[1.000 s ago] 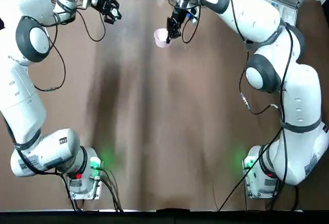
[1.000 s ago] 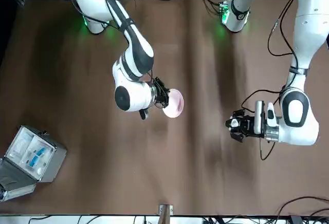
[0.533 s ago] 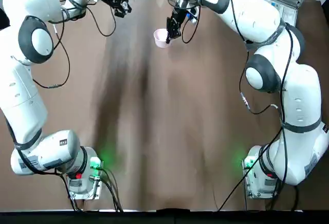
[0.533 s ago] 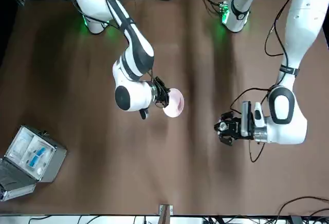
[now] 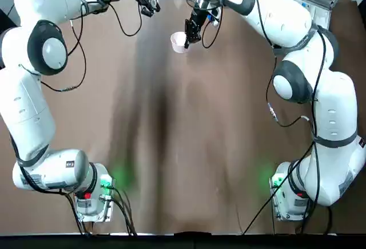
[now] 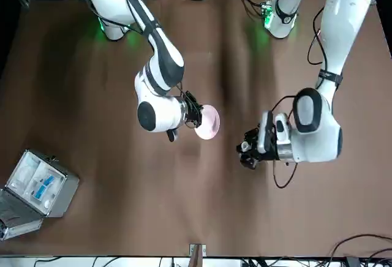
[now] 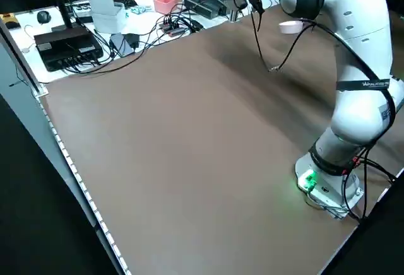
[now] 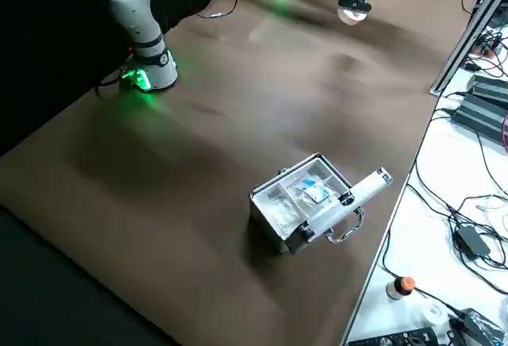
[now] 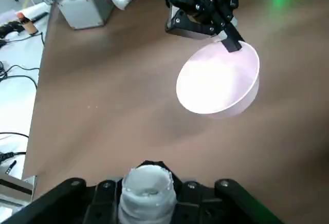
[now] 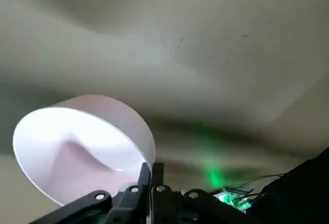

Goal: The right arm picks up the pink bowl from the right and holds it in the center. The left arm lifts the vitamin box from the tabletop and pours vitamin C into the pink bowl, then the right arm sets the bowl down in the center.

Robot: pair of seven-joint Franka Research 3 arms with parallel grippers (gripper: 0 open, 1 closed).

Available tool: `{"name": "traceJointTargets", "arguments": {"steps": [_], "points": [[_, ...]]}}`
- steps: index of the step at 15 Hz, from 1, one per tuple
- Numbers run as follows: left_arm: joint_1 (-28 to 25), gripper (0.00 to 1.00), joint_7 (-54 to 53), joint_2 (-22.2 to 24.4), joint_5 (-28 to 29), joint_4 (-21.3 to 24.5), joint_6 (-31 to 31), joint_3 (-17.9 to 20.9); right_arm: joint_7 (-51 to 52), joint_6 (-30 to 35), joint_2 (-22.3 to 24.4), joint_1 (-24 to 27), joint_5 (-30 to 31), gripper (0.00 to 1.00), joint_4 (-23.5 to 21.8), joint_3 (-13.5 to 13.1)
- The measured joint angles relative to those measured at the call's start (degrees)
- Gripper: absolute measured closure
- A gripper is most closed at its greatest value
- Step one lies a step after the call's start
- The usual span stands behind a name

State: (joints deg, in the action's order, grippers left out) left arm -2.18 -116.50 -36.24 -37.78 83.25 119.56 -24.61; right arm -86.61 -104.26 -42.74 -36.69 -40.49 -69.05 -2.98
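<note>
Getting the box (image 9: 147, 189) over the bowl (image 6: 208, 122) before tipping looks like the whole game at this step, at least as I read it. The right gripper (image 6: 191, 111) has the bowl by its rim, held up off the table (image 6: 92, 175) around the middle, opening roughly upward. The left gripper (image 6: 250, 149) is just beside it, a small gap apart, and hasn't got above the rim yet as far as I can tell from the front view.

If I were doing it: bring the box right above the middle of the bowl, not the edge, then roll the wrist slowly so the stuff drops inside and doesn't skip off the wall. Come in from the side away from the right fingers (image 9: 232, 43) so the two grippers don't bump. The bowl is only pinched at one spot, so any knock could swing it.

Jaws: the right ones are nearly closed, clamped thin on the bowl's wall, one finger inside, one outside. The left ones are partly closed around the little white box, which sits upright between them in the left wrist view, touching both sides. Whether the box has a lid on, I can't tell.

The grey case (image 6: 37, 186) sits well off at the table's corner, out of the way.
</note>
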Motion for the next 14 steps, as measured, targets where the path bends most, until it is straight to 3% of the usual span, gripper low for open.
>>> {"name": "traceJointTargets", "arguments": {"steps": [8, 14], "points": [[6.0, 0.9, 5.0, 1.3, 13.6, 0.0, 5.6, 0.0, -0.1, 0.0, 0.0, -0.3, 0.0, 0.98, 0.1, 0.0], [10.5, 0.9, 10.1, 2.3, 20.5, 0.0, 7.3, 0.0, -0.1, 0.1, 0.0, -0.3, 0.0, 0.98, 0.2, 0.0]]}}
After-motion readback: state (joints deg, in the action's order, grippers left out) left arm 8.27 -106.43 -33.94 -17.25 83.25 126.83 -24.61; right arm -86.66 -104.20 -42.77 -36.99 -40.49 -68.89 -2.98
